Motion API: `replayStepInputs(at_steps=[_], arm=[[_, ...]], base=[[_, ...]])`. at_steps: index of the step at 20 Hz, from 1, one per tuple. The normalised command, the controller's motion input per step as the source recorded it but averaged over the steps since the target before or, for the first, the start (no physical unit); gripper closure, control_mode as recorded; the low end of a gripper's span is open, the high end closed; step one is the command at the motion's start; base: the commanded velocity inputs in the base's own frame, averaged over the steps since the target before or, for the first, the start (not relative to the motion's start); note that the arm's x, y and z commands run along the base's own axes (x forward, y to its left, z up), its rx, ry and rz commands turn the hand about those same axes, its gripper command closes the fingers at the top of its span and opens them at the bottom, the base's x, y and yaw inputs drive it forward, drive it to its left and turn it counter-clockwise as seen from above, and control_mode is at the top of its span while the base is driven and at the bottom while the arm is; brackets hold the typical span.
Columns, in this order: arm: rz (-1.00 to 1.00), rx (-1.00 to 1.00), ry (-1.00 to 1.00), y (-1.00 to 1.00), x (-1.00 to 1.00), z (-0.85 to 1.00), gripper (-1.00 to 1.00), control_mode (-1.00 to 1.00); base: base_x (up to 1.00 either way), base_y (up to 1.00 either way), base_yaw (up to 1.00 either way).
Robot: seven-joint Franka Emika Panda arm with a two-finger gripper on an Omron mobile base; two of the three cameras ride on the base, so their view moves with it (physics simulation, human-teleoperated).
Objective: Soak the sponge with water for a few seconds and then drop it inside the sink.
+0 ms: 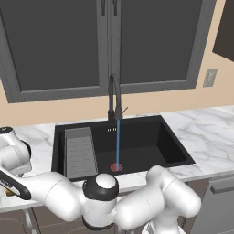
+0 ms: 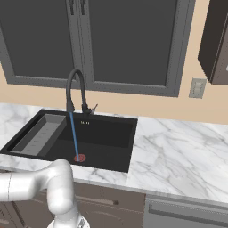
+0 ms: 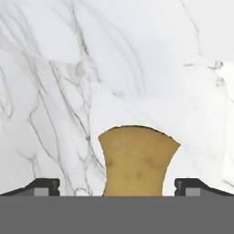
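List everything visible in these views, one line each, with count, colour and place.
sponge: one, yellow-brown, on the marble between the gripper's spread fingertips, untouched in the hand view.
water: one thin blue stream, falling from the faucet to the drain.
sink: one, black, set into the counter.
faucet: one, black, arched, behind the basin.
drain: one, red-ringed, on the basin floor.
rack insert: one, grey, ribbed, at the basin's left end.
counter: one, white marble.
cabinet: one, two-door, dark panels with grey frame, above the sink.
wall outlet: one, grey, right of the cabinet.
gripper: one, dark tips, open, over the sponge.
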Motion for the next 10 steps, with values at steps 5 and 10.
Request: replayStepInputs(at_steps=[5, 10], arm=[[0.0, 0.0, 0.0, 0.0, 0.0, -0.09, -1.0, -1.0], [0.0, -0.02, 0.0, 0.0, 0.0, -0.18, -1.0, -1.0]], base=[[0.0, 0.0, 0.0], [0.0, 0.0, 0.0]])
